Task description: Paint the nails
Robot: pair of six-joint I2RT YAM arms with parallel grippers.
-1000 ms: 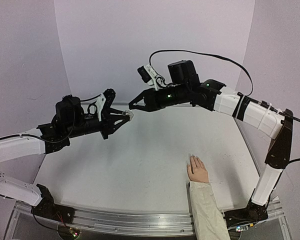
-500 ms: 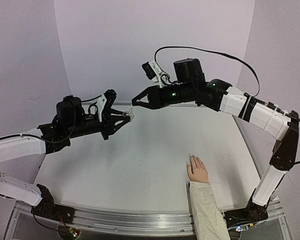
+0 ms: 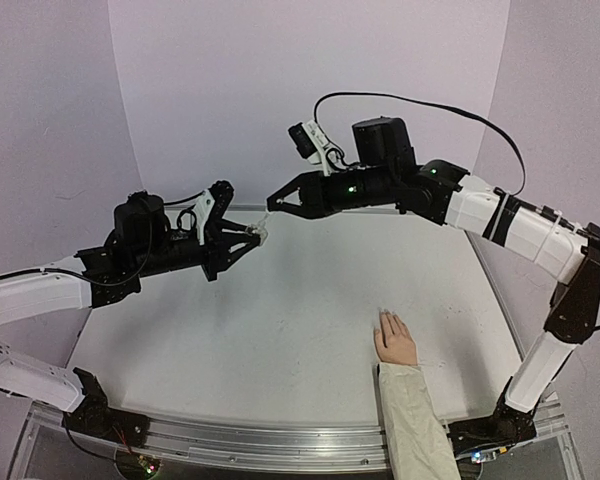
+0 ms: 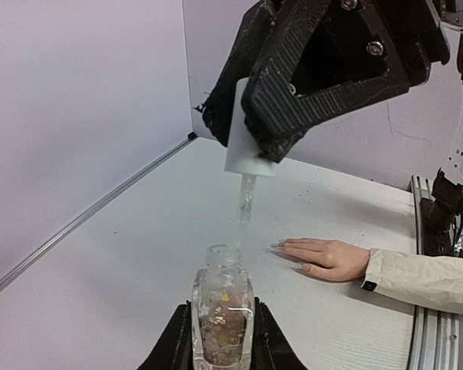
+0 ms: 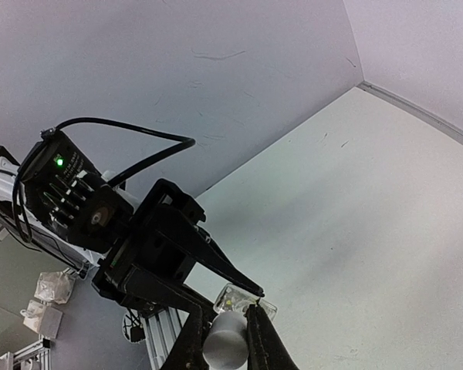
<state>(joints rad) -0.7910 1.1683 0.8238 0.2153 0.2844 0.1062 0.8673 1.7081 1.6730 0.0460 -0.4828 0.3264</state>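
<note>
Steadying bottle (image 4: pixel 222 308) upright so nothing spills, left gripper (image 4: pixel 222 343) clenched on it. Right gripper (image 4: pixel 255 139) pinches white cap (image 4: pixel 243 158) — brush (image 4: pixel 245 202) hangs above neck, destined for nails (image 4: pixel 282 247).

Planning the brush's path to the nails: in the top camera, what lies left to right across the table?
Left pincer holding the bottle → right pincer holding the brush cap → hand lying flat.

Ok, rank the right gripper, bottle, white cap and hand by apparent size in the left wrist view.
1. right gripper
2. bottle
3. hand and white cap: too alike to rank, and the cap is partly hidden.
</note>
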